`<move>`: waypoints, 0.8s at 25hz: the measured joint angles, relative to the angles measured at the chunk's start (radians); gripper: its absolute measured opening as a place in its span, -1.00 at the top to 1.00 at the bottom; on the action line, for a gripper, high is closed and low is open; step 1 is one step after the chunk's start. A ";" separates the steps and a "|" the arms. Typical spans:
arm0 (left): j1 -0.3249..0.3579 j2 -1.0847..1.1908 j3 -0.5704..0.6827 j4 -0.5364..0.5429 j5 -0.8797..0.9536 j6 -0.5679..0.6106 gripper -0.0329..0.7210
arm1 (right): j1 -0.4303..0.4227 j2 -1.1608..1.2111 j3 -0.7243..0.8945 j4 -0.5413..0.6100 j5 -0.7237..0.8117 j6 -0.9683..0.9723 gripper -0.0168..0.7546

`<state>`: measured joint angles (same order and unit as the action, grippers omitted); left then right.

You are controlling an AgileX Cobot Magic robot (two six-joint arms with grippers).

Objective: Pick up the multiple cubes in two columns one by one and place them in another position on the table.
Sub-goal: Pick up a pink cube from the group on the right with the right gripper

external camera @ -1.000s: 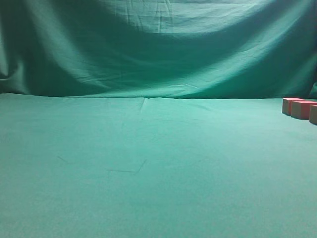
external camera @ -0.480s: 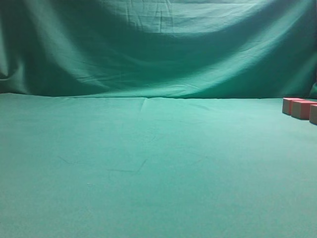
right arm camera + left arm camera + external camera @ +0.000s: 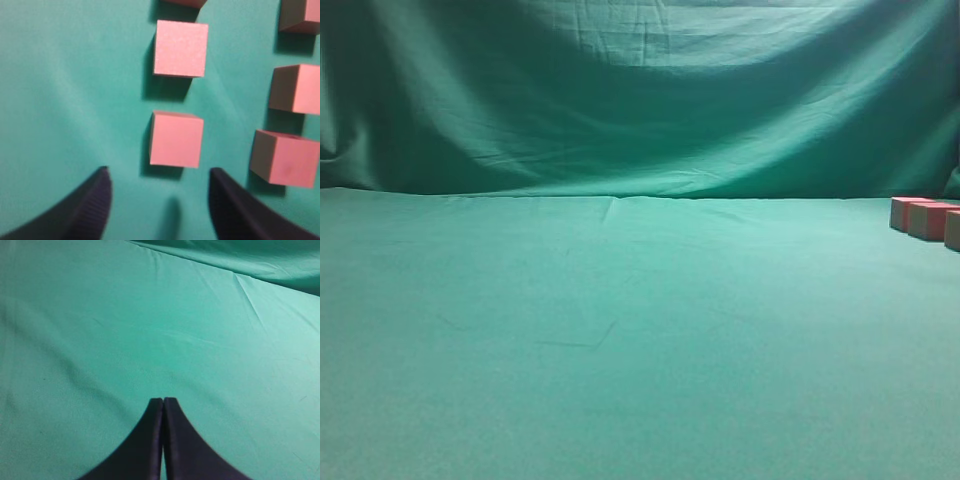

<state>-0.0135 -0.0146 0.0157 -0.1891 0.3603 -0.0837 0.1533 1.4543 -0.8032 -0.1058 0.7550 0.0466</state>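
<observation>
The step in hand looks like the approach to a pick. In the right wrist view the right gripper (image 3: 159, 192) hangs over the green surface (image 3: 65, 100) with its fingers (image 3: 90, 205) spread wide and empty, the nearest of the cubes (image 3: 176, 139) lying just above the gap at frame centre. More cubes run up the frame in two columns. The left gripper (image 3: 163, 407) has its fingers pressed together on nothing, over bare cloth. Next, I judge, the right one must descend, straddle that cube squarely and close.
</observation>
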 joint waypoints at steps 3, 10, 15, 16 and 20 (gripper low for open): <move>0.000 0.000 0.000 0.000 0.000 0.000 0.91 | 0.000 0.035 0.000 -0.007 -0.035 0.031 -0.38; 0.000 0.000 0.000 0.000 0.000 0.000 0.91 | 0.000 0.106 0.000 -0.038 -0.125 0.074 -0.41; 0.000 0.000 0.000 0.000 0.000 0.000 0.91 | 0.000 0.156 0.000 -0.067 -0.147 0.102 -0.41; 0.000 0.000 0.000 0.000 0.000 0.000 0.91 | 0.000 0.166 0.000 -0.069 -0.147 0.110 -0.41; 0.000 0.000 0.000 0.000 0.000 0.000 0.91 | 0.000 0.190 -0.002 -0.073 -0.155 0.123 -0.41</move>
<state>-0.0135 -0.0146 0.0157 -0.1891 0.3603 -0.0837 0.1533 1.6441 -0.8049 -0.1790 0.5997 0.1697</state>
